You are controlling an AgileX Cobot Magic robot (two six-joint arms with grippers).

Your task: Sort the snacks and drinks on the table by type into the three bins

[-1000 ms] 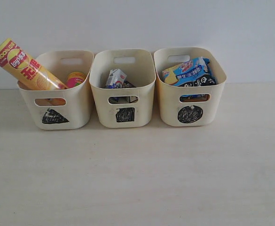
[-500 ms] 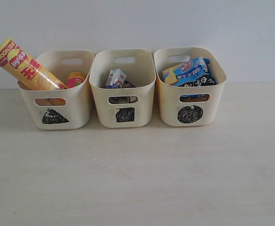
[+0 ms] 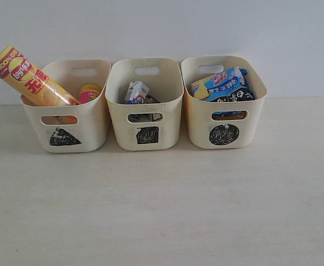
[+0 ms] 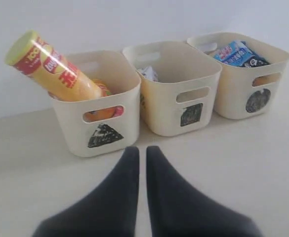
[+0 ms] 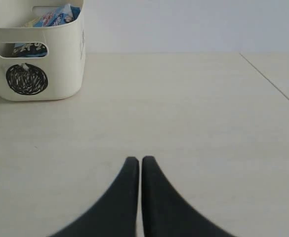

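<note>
Yellow-orange chip tube (image 4: 55, 69) leaned in triangle bin (image 4: 67, 133) just ahead of L claw (image 4: 142, 149); circle bin (image 5: 60, 59) stood ahead of R claw (image 5: 140, 159); both claws pinched closed, holding nothing.

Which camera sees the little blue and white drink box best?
The exterior view: the blue and white carton faces the camera inside the square-marked bin. The left wrist view shows only its pale top over the rim. The right wrist view misses it.
</note>
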